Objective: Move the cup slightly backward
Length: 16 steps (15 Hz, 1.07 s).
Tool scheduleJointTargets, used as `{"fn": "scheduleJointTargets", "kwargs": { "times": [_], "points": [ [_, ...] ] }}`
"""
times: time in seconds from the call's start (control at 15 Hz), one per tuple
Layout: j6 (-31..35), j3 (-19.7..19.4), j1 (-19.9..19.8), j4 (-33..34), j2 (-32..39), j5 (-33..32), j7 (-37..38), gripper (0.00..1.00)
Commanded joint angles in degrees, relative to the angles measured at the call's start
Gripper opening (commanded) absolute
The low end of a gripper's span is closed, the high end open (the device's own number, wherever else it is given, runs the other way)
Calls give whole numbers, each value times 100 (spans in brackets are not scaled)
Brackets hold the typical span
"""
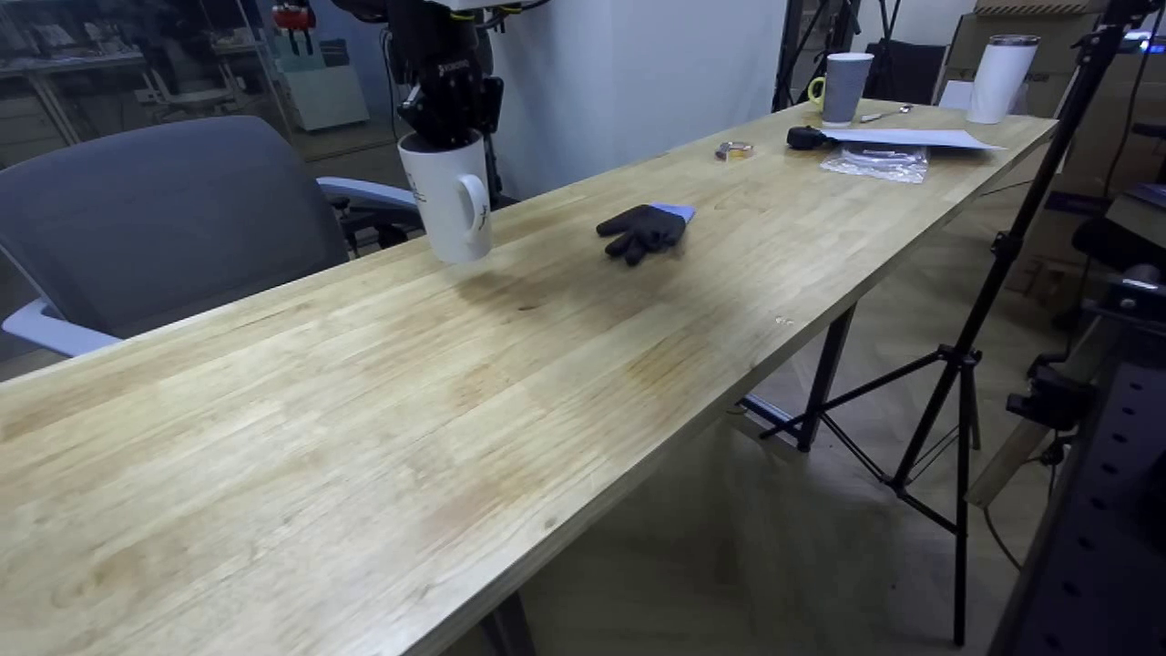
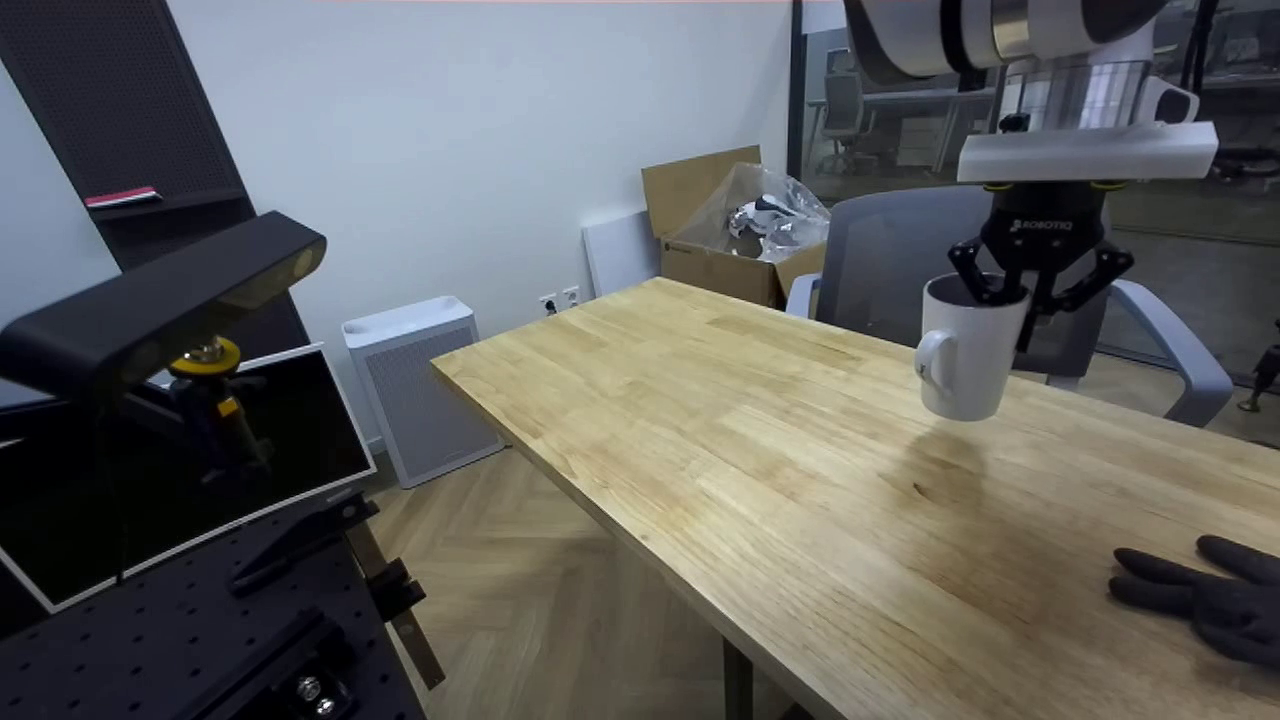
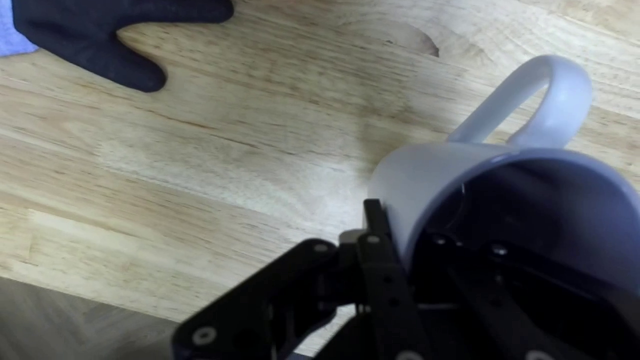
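In an exterior view, 1 gripper [image 2: 1022,308] is clamped on the wall of 1 white mug [image 2: 968,355], holding it above the wooden table [image 2: 700,430], its shadow on the boards below. The mug's long axis is near vertical, mouth up; its 1 handle [image 2: 924,355] points left. Nearby on the tabletop, partly cut off by the frame, lies 1 black glove [image 2: 1235,600]. Behind the mug stands 1 grey chair [image 2: 900,240]; 1 open cardboard box [image 2: 715,272] sits just beyond the table's far end. In an exterior view, the handle points right, and the glove lies between the mug and a group well apart from it: 1 small wrapped item [image 1: 733,151], 1 clear plastic bag [image 1: 876,164], 1 sheet of paper [image 1: 911,138], 1 black object [image 1: 805,138] of uncertain kind, 1 yellow-handled grey cup [image 1: 846,89], 1 spoon [image 1: 888,113] and 1 white tumbler [image 1: 1004,80]. 1 black tripod [image 1: 1005,246] stands beside the table, on the side away from the chair. In the wrist view, 1 finger [image 3: 375,230] shows outside the mug's wall with 1 inside; the handle points to the upper right. The glove shows at the upper left corner, apart from the mug, 2 digits visible.
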Motion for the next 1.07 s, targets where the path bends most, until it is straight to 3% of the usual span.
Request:
{"fn": "scheduleJointTargets", "kwargs": {
  "times": [0.0,1.0],
  "points": [
    [-157,56,53,-116,-225,-32,125,2],
    [151,123,148,-2094,-1448,-30,113,2]
  ]
}}
